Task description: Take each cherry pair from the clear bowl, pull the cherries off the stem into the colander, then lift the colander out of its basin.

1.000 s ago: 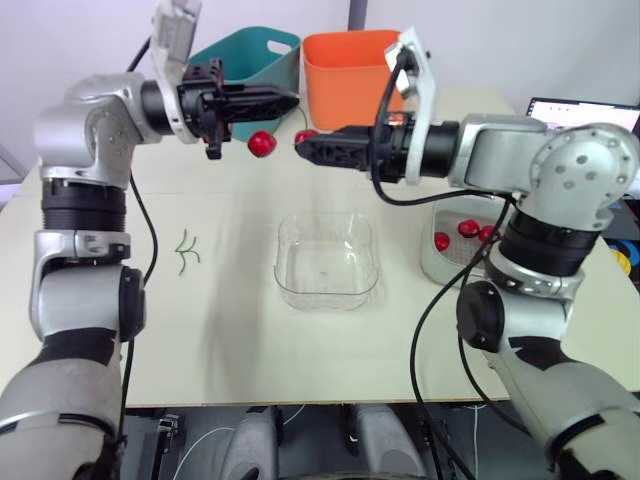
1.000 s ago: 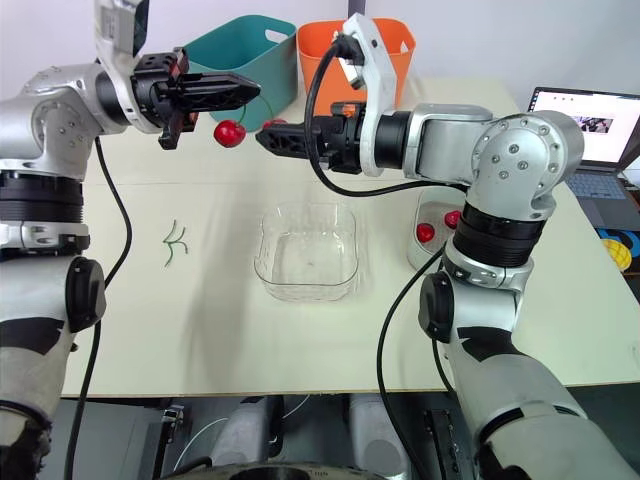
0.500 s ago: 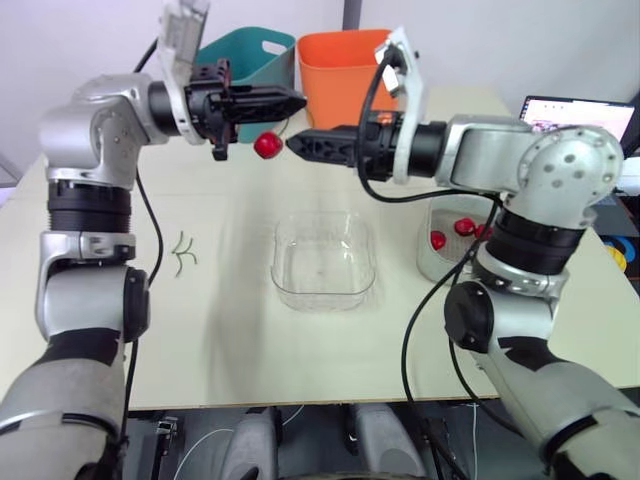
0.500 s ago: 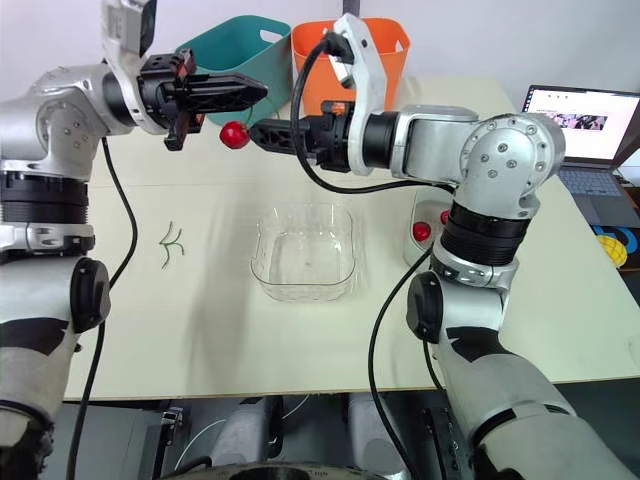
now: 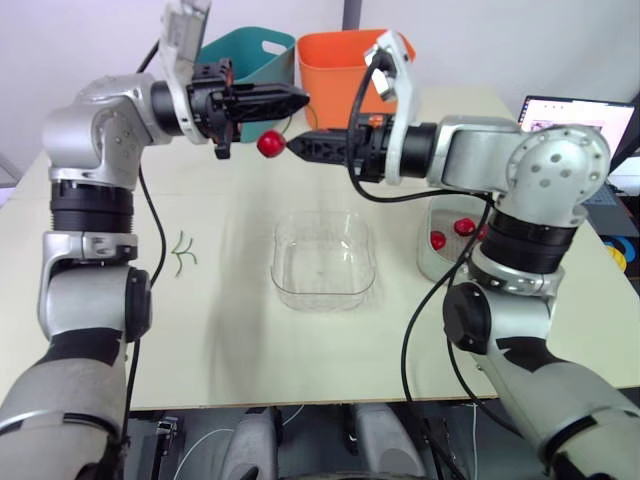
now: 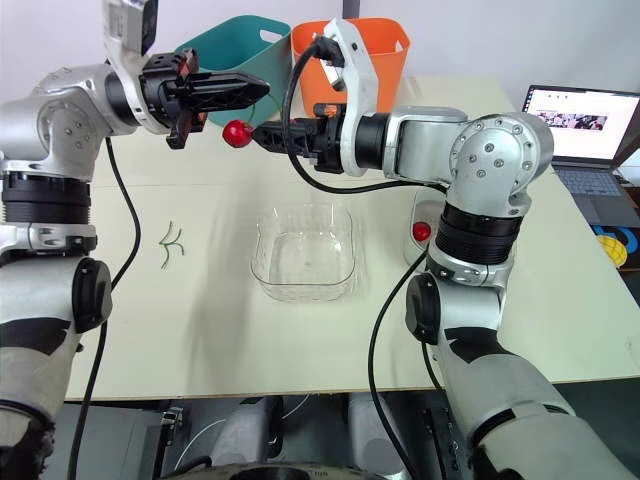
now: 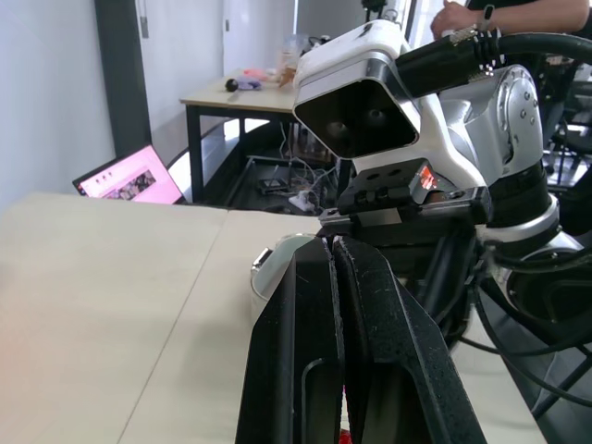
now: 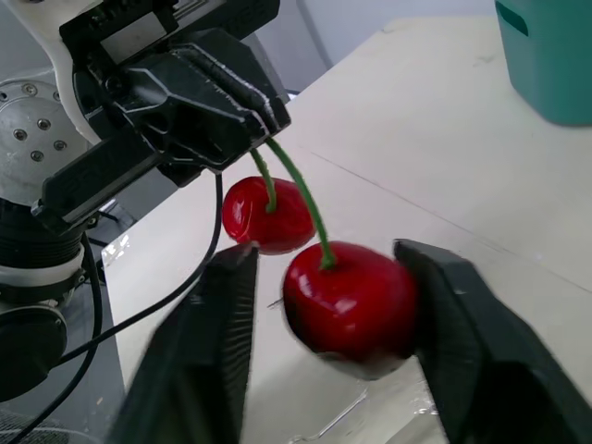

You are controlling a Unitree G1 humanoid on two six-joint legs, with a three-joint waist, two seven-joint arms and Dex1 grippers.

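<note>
So left claw pinches the red cherry pair by the stems, up past the clear square plastic bowl, cherries dangling down; right claw spread around one.

Two bins and a laptop on a pale beige table.
A teal plastic bin sits at 11 o'clock, an orange plastic bin just beside it at 12, and an open laptop at 2.

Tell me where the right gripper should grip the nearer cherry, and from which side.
Grip the nearer cherry across its round middle, below where the stem enters. Come in level from the side opposite the left gripper, which pinches the stem above, so the top is taken. The open right gripper has a finger on either flank.
</note>
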